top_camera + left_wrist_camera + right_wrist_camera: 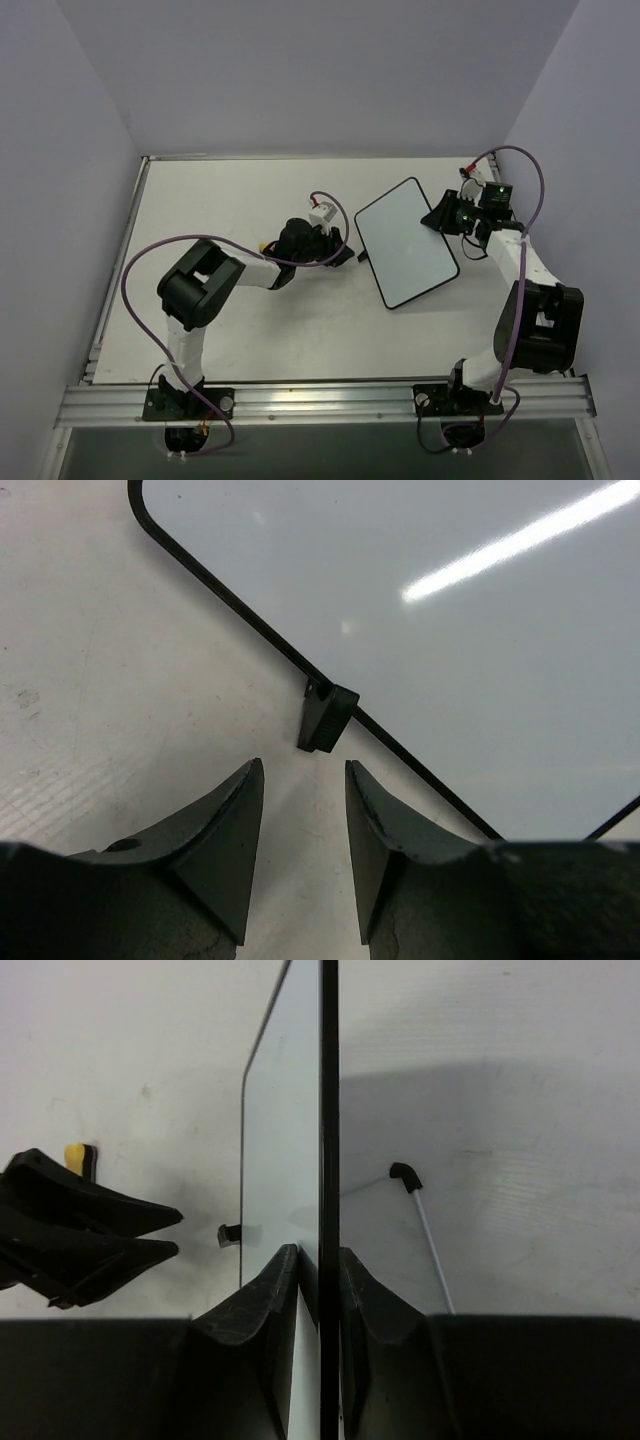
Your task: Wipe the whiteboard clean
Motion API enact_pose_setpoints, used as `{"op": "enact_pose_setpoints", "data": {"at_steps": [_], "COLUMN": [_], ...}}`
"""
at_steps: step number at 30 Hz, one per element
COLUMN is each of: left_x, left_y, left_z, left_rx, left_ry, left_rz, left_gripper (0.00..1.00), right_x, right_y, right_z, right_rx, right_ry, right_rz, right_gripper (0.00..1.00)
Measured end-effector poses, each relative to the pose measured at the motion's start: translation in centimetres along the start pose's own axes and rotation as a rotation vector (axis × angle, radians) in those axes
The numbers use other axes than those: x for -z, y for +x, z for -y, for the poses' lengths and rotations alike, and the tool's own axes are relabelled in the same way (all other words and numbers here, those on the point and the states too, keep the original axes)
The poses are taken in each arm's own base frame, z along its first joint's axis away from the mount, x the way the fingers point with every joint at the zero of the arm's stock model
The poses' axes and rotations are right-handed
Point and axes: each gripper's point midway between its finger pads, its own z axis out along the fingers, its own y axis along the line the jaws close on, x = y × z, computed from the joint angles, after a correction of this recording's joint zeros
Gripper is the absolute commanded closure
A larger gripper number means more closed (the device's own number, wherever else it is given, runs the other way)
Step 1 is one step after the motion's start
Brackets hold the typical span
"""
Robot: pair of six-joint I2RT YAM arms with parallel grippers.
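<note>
- Your left arm [200, 285] and right arm [540, 320] share one build: bulky black joints and white links.
- A purple cable [123, 290] loops off each.
- Black bases [185, 400] are bolted at the bench's near edge.
- Green lights [497, 189] glow on the right wrist.
- Your fingers [225, 830] are matte black wedges, lightly scuffed.

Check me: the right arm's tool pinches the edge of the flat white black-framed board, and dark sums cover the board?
No sums: the flat white black-framed board is blank, as the top external view shows. The right tool does pinch its edge.
</note>
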Motion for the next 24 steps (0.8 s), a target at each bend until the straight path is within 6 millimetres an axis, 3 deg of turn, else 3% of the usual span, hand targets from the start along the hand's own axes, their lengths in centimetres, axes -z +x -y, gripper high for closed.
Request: {"op": "enact_pose_setpoints", "data": {"at_steps": [4,10,17,24], "left_x": [-0.3,0.2,0.1,0.2], "left_y": [1.3,3.2,2.6,2.4], "left_z": [-0.7,-1.4,-0.9,-0.8], "left_rx": [0.004,0.009,-0.003,-0.005], "left_ry": [-0.001,-0.012,0.005,0.007], "left_rz": [-0.004,-0.016,0.011,0.014], "left_gripper": [0.54,0.54,0.54,0.55], "right_x": [-0.1,-0.2,0.1,1.2], "right_y": [-0.3,-0.5,-0.9,-3.6], "right_z": [-1.0,-1.3,-2.2,-3.9], "right_rx": [-0.011,-0.008,-0.011,0.024], "right_ry": [-0.045,-0.058,-0.080,-0.112], "right_rz": [0.010,0.016,-0.002,0.007], "right_gripper": [1.00,1.00,1.00,1.00]}}
